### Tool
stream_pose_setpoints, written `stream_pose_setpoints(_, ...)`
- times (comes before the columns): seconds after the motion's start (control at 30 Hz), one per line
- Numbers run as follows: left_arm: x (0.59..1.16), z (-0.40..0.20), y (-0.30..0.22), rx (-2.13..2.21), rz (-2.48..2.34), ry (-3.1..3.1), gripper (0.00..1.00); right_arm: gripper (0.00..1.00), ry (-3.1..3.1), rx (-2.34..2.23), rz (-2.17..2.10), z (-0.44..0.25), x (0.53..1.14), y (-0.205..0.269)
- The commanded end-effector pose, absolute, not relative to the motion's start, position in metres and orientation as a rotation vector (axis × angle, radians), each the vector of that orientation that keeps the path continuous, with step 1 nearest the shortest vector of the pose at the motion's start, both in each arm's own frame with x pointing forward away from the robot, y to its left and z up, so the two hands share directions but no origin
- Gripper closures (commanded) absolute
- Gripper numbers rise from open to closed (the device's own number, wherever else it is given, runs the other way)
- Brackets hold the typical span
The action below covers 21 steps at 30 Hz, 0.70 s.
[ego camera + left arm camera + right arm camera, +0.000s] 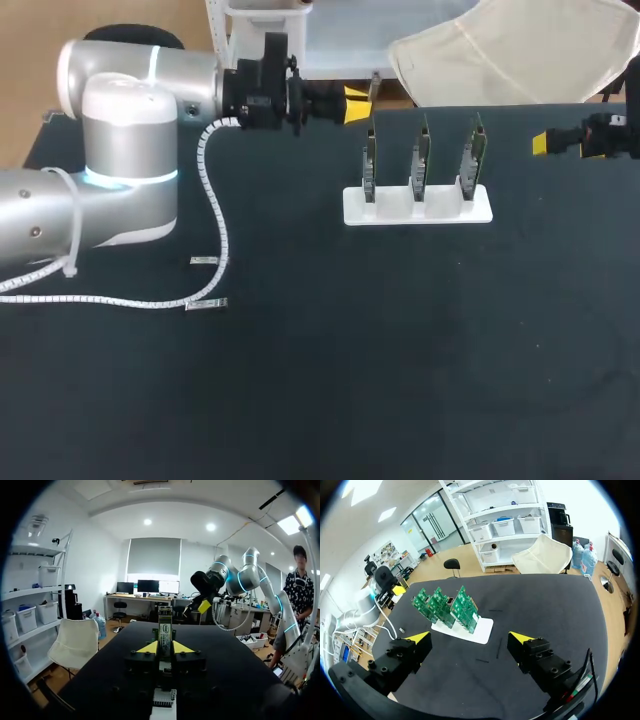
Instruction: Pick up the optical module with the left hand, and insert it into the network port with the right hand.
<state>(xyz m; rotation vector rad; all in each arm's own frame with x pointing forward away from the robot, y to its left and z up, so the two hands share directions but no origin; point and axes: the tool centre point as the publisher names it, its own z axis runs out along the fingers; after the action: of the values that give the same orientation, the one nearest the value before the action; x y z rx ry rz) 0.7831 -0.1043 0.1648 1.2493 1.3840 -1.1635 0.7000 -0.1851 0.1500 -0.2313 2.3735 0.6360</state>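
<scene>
The optical module [165, 626], a slim metal bar with a green label, stands upright between the yellow tips of my left gripper [165, 647], which is shut on it. In the head view that left gripper [358, 105] hangs over the table's far edge, left of the boards, and the optical module [373, 90] pokes out past its tips. Three green circuit boards [420, 160] stand upright in a white holder [418, 208]. My right gripper [565, 145] hovers at the far right, open and with nothing in it. In the right wrist view the boards [445, 605] lie ahead of the wide-open right gripper [470, 639].
My left arm's white spiral cable [218, 215] trails across the table's left side. Two small strips [204, 261] [205, 304] lie near it. In the left wrist view my right arm [215, 577] faces me from across the table.
</scene>
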Motion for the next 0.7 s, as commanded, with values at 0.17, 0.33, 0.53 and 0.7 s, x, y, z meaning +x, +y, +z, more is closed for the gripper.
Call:
stream_pose_setpoints(0.17,0.7757,0.1626,-0.1021,1.232,-1.163,1.39,1.0,0.0,2.374,-0.231,0.636,0.15,0.7,-0.1851)
stream_pose_setpoints(0.33,0.7733,0.1621,-0.1024,1.246,-1.176,1.389,1.0,0.0,2.374,-0.231,0.636,0.15,0.7,-0.1851)
stream_pose_setpoints(0.53,0.7724,0.1617,-0.1023,1.256,-1.187,1.391,1.0,0.0,2.374,-0.231,0.636,0.15,0.7,-0.1851)
stream_pose_setpoints(0.7,0.7721,0.1618,-0.1031,1.262,-1.192,1.389,1.0,0.0,2.374,-0.231,0.636,0.15,0.7,-0.1851)
